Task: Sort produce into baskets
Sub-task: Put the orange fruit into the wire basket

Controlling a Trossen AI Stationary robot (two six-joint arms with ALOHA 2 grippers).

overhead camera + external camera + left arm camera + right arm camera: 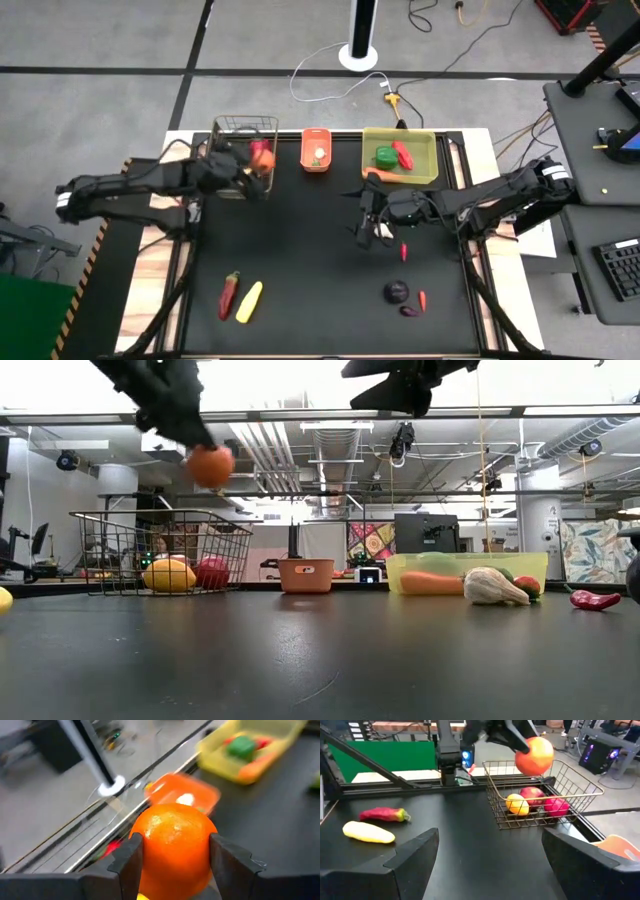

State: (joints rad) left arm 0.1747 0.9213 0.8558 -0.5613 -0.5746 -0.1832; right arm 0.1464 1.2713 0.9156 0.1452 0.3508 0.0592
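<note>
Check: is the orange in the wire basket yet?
Not yet: the orange hangs above the wire basket, clamped in the left tool.

Mat centre: bare black mat (310, 250), wide free passage between both arms.
12 o'clock edge: wire basket (243, 150), orange basket (316, 150), yellow-green bin (400, 155) in a row, narrow gaps between.
Above wire basket: left gripper (255, 160) holding orange (210, 465).
7 o'clock: red chilli (229, 294), corn (249, 301) together.
4 o'clock: eggplant (397, 291), small pieces just beside.
Right of centre: right gripper (372, 228), fingers wide apart.
</note>
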